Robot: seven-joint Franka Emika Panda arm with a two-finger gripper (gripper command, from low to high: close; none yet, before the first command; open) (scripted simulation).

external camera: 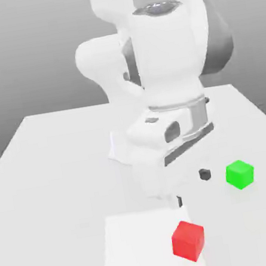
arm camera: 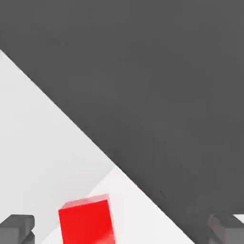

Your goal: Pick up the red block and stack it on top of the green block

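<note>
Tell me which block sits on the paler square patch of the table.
The red block. It rests on the patch; the green block sits on plain table, further back.

The exterior view stood off the table's [external camera: 57, 171] near edge, raised a little, and looked across at the arm [external camera: 149, 66] from the front, taking in most of the tabletop. The hand view sat on the wrist just above the gripper [external camera: 192, 187], close to the table, looking down and outward past both fingertips [arm camera: 18, 228]. Both views shared the red block [external camera: 188, 240] ahead of the gripper and the table around it.
</note>
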